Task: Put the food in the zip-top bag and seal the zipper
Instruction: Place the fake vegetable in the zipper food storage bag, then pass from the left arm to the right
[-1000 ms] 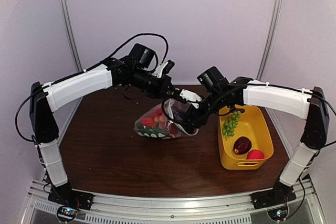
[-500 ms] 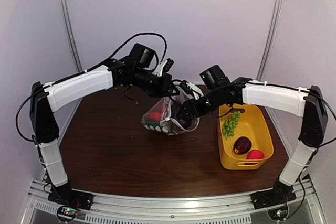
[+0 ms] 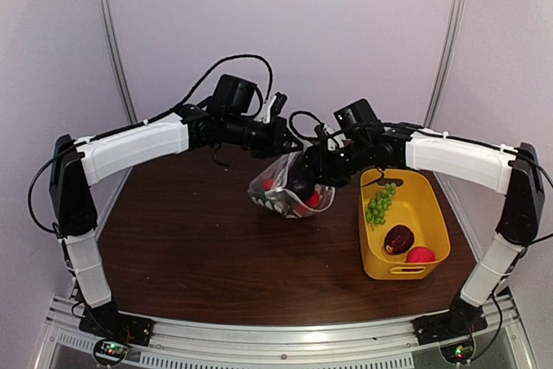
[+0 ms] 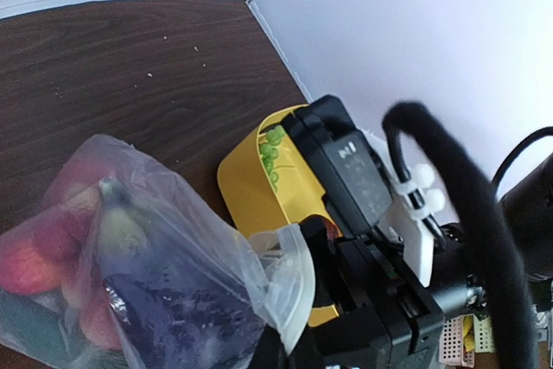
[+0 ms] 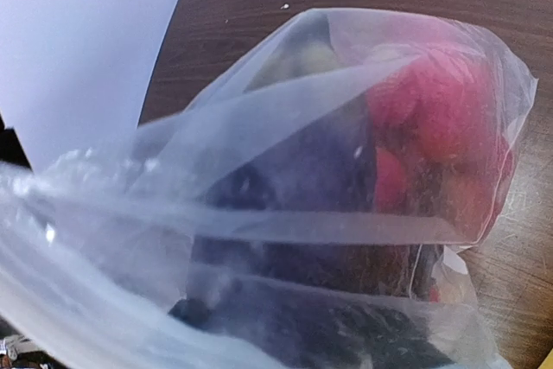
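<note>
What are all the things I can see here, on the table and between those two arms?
clear plastic zip-top bag: one, see-through and plain, hanging between the arms
toy food inside it: several, red pieces and a dark purple eggplant; exact count hidden
yellow plastic tub: one, yellow, table's right side
green grape bunch: one, green, in the tub
dark purple-red oval toy: one, in the tub
red round toy: one, in the tub's near corner
dark brown wooden table: one, under everything
left gripper: one, black, shut on the bag's rim
right gripper: one, black, at the bag's mouth, grip unclear
</note>
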Robot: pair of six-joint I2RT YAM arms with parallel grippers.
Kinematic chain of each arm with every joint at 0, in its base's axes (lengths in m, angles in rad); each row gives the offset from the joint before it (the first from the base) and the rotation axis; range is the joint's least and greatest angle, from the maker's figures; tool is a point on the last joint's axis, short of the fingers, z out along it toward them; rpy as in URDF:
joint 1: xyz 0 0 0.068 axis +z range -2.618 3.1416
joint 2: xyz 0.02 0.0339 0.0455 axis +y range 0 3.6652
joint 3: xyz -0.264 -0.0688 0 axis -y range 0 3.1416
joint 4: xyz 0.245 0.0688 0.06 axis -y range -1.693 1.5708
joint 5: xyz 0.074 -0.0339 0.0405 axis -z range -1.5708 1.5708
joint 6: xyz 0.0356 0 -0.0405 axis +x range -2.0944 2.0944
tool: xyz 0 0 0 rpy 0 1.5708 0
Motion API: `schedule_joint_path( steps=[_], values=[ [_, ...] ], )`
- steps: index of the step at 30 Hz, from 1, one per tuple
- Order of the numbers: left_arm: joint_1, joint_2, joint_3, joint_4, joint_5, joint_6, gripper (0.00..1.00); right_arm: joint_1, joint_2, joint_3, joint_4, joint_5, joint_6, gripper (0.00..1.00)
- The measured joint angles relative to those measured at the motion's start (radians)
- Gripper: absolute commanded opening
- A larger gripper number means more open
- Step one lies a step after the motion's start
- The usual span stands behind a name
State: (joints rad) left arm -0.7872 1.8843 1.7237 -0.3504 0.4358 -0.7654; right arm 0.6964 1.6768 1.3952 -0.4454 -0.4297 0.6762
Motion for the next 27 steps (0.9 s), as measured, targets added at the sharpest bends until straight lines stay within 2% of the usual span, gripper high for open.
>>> schedule_joint_path(
  steps=[5, 6, 7, 8, 9, 15, 20, 24, 27],
  values=[
    [-0.008, 0.001, 0.0, 0.02, 0.002, -0.029, 0.0, 0.004, 0.012, 0.025, -0.011, 0.101, 0.089, 0.59],
    [-0.008, 0.001, 0.0, 0.02, 0.002, -0.032, 0.0, 0.005, 0.012, 0.025, -0.01, 0.108, 0.097, 0.65],
    [-0.008, 0.001, 0.0, 0.02, 0.0, -0.034, 0.0, 0.005, 0.012, 0.025, -0.009, 0.109, 0.102, 0.84],
    [-0.008, 0.001, 0.0, 0.019, -0.003, -0.036, 0.0, 0.005, 0.012, 0.025, -0.006, 0.109, 0.106, 0.97],
    [-0.008, 0.001, 0.0, 0.019, -0.006, -0.038, 0.0, 0.006, 0.01, 0.025, -0.003, 0.109, 0.112, 0.99],
    [-0.005, 0.001, -0.013, 0.021, -0.013, -0.042, 0.0, 0.003, -0.084, -0.017, 0.016, 0.084, 0.051, 1.0],
    [0.003, 0.008, -0.017, 0.018, -0.006, -0.04, 0.0, -0.022, -0.182, -0.071, 0.077, -0.059, -0.023, 1.0],
    [0.015, 0.008, -0.017, 0.009, -0.003, -0.018, 0.0, -0.068, -0.213, -0.08, 0.103, -0.225, -0.14, 1.0],
    [0.023, 0.008, -0.017, -0.004, -0.002, 0.009, 0.0, -0.131, -0.22, -0.056, 0.057, -0.257, -0.303, 0.95]
  ],
)
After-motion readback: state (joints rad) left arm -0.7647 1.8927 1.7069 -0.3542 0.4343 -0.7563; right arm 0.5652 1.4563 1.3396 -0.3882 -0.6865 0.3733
